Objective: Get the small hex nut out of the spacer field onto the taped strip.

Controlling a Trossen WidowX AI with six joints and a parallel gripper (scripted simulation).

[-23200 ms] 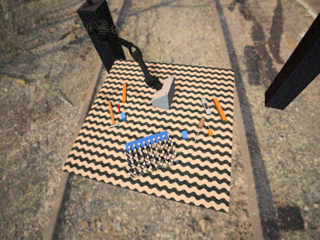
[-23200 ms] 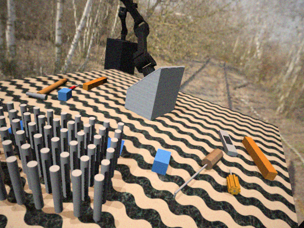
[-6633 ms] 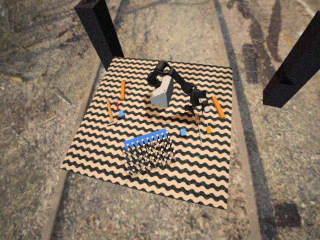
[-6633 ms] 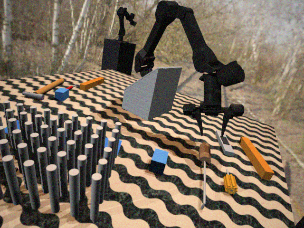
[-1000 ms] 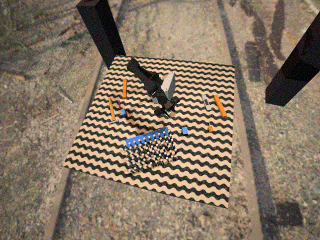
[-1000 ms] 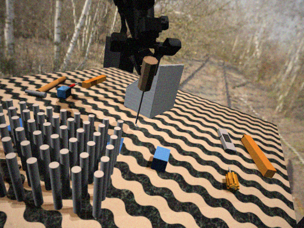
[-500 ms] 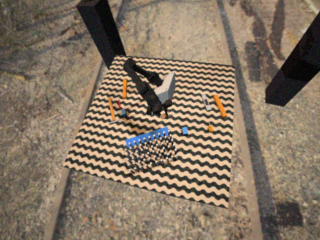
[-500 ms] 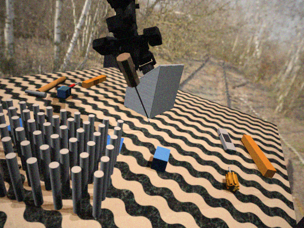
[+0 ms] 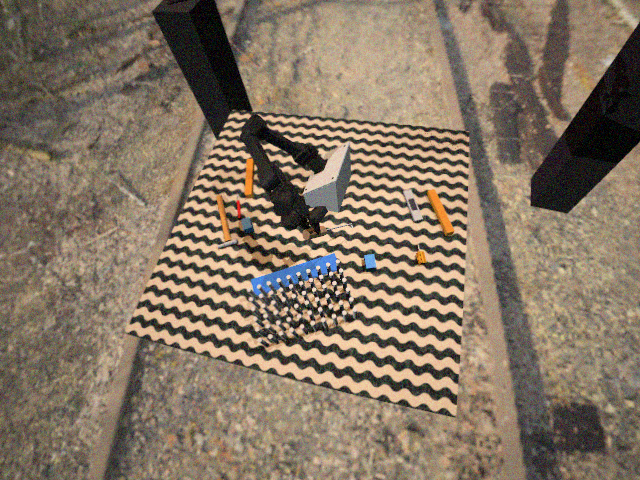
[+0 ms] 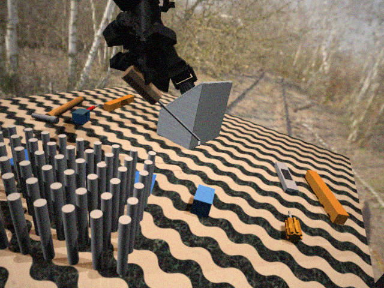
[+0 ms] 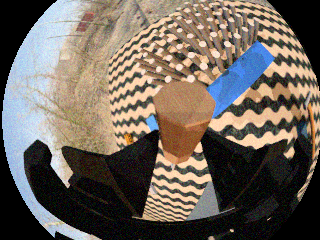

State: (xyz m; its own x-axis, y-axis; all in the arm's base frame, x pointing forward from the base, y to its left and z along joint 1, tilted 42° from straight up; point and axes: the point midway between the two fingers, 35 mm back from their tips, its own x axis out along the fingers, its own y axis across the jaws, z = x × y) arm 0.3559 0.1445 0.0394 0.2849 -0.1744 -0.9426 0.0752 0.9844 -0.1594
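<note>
My gripper [image 9: 313, 231] [image 10: 152, 89] [image 11: 180, 133] is shut on the wooden handle [image 10: 141, 84] [image 11: 184, 107] of a thin-rod tool, held above the table. Its metal rod [image 9: 338, 226] [image 10: 179, 121] slants down past the grey block to a small light tip [image 10: 198, 143]. The hand is behind the blue taped strip [image 9: 293, 272] [image 11: 242, 77], on the arm's side and outside the field. The metal spacers [image 9: 327, 267] [image 10: 71, 238] [image 11: 191, 78] stand upright in rows beyond the strip. I cannot make out the hex nut among them.
A grey sloped block [image 9: 328, 188] [image 10: 213, 108] is close beside the hand. A blue cube [image 9: 369, 261] [image 10: 203, 201] and a small yellow object [image 9: 420, 255] [image 10: 293, 228] lie right of the strip. A hammer [image 9: 223, 217] [image 10: 66, 106] and another blue cube [image 9: 247, 224] [image 10: 80, 116] lie left.
</note>
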